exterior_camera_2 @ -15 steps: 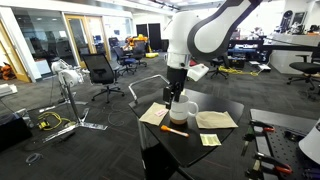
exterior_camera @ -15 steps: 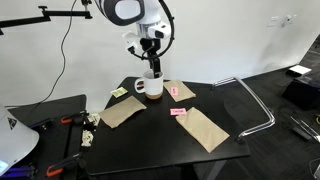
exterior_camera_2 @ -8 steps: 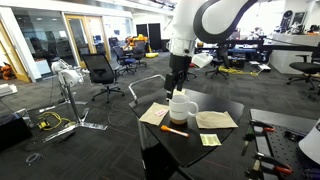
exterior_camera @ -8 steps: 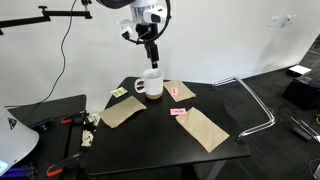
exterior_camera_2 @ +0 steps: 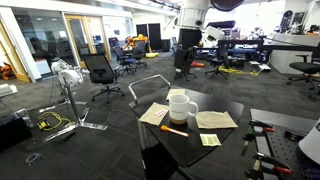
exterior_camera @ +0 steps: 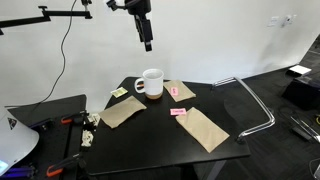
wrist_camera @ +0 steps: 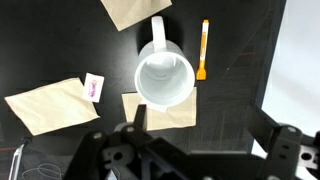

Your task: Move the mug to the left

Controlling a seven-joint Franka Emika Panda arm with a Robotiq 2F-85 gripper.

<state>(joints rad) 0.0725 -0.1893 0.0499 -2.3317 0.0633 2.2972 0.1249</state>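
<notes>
The white mug with a brown base band stands upright on the black table; it also shows in an exterior view. In the wrist view the mug is seen from above, empty, its handle pointing to the top of the picture, standing beside a brown paper packet. My gripper hangs high above the mug, well clear of it, and also shows in an exterior view. Its fingers are spread apart with nothing between them.
Brown paper packets lie around the mug. An orange pen lies beside the mug. A pink sticky note and a yellow note lie on the table. A metal handle is fixed to the table's edge.
My gripper has opened fully and risen straight up, from the mug's rim to high above it. The mug has stayed in place.
</notes>
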